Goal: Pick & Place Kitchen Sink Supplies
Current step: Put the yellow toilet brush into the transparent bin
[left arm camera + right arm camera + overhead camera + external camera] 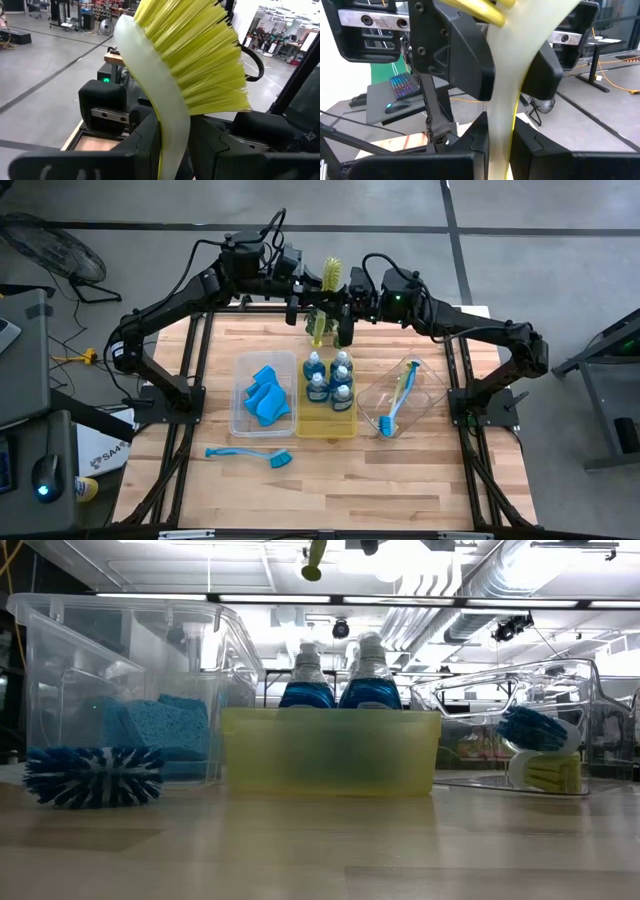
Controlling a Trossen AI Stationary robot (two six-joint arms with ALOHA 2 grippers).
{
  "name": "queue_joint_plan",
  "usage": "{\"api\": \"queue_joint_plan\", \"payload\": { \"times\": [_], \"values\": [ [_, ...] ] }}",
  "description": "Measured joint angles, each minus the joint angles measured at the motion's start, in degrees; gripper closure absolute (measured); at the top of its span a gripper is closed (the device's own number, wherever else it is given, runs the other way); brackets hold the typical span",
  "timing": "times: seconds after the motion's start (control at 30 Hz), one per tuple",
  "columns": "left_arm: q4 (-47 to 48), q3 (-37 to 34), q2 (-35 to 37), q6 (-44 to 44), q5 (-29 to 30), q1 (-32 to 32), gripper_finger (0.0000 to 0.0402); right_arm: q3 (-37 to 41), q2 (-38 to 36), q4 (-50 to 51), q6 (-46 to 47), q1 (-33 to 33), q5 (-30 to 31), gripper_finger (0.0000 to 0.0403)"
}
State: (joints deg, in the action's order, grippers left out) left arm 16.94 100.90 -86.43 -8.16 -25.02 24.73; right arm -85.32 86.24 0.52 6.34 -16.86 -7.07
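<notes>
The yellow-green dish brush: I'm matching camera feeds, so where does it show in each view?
High view: yellow-green dish brush, top centre, between both arms.
Low view: handle tip at top edge.
Left wrist view: bristles fill centre.
Right wrist view: handle runs down centre.
Shared landmark: yellow tray.

Bright, even overhead light — ceiling strips (330,598) glare white in the low view, washing out the room behind. The yellow tray (330,750) and near tabletop (320,850) look soft; the close yellow-green brush (190,60) blurs only in the right wrist view
</notes>
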Motion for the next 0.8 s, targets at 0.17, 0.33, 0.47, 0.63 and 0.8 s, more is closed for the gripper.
{"api": "queue_joint_plan", "payload": {
  "times": [0.17, 0.33, 0.47, 0.63, 0.8],
  "values": [
    [1.11, 0.00, 0.00, 1.46, 0.94, -0.02, 0.0325, 0.00, 0.00, 0.57, 0.30, -0.02, 0.28, 0.0370],
    [1.19, 0.00, 0.01, 5.07, 1.75, 0.00, 0.0273, 0.00, 0.00, 0.64, 1.22, -0.20, 0.79, 0.0370],
    [1.19, 0.00, 0.02, 5.51, 1.70, 0.00, 0.0209, 0.00, -0.08, 0.63, 1.41, -0.77, 0.65, 0.0370],
    [1.56, 0.00, 0.28, 6.68, 0.29, 0.00, 0.0148, 0.00, -1.27, 2.97, 2.77, -2.04, 0.76, 0.0370],
    [6.91, 0.00, 2.70, 10.42, 9.50, 0.00, 0.0130, 0.00, -4.60, 9.79, 3.31, -3.58, 3.77, 0.0370]
  ]
}}
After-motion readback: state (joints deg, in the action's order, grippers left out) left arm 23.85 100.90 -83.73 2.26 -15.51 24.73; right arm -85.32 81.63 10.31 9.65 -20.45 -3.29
